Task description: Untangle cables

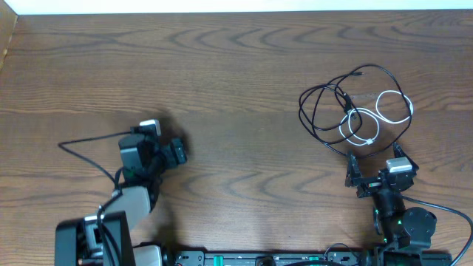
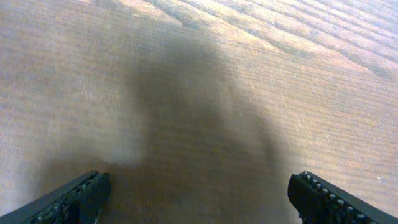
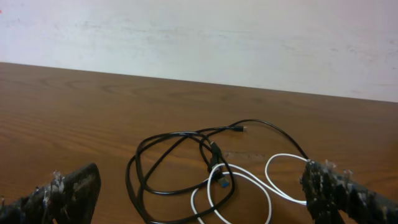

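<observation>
A black cable (image 1: pixel 319 112) and a shorter white cable (image 1: pixel 392 111) lie looped over each other on the wooden table at the right. In the right wrist view the black cable (image 3: pixel 163 163) loops left and the white cable (image 3: pixel 245 186) coils right, crossing near a plug (image 3: pixel 217 168). My right gripper (image 1: pixel 375 164) is open and empty just in front of the tangle, its fingers (image 3: pixel 202 196) wide apart. My left gripper (image 1: pixel 159 151) is open and empty at the left, far from the cables; its wrist view (image 2: pixel 199 196) shows only bare wood.
The wooden table (image 1: pixel 222 74) stretches between the two arms. A thicker black arm cable (image 1: pixel 85 144) trails left of the left arm. A pale wall (image 3: pixel 199 37) stands beyond the table's far edge.
</observation>
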`<control>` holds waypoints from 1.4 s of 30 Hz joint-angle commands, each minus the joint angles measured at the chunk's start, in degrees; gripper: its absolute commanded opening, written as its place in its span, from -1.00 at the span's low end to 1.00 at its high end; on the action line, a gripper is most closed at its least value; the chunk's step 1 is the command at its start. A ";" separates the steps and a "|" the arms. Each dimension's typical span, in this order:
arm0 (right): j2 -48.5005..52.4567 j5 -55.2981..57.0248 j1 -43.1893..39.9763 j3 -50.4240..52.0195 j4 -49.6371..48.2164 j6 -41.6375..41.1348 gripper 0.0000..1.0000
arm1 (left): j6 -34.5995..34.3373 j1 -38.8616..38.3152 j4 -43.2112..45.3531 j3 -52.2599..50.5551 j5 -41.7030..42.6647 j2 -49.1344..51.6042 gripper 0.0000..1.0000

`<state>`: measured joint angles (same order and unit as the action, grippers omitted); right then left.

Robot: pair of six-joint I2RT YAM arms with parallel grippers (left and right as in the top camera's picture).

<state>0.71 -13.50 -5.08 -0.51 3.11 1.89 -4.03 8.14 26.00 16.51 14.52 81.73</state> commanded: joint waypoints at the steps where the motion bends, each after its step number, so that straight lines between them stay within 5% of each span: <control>1: -0.37 0.02 -0.35 0.20 0.09 -0.13 0.99 | -0.48 0.15 0.33 -5.73 1.11 -1.75 0.93; 22: -0.39 0.02 -0.35 0.20 0.09 -0.13 0.99 | -6.16 0.15 -1.09 -16.28 1.53 -18.49 0.93; 36: -0.37 0.00 -0.35 0.20 0.09 -0.13 0.99 | -6.16 0.15 -29.03 -16.28 -0.90 -44.61 0.93; 42: -0.39 0.02 -0.35 0.20 0.09 -0.13 0.99 | -6.14 0.15 -29.00 -16.28 -1.27 -54.66 0.93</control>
<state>0.69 -13.50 -5.08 -0.51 3.11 1.89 -9.41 8.14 -1.10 1.32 13.63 31.97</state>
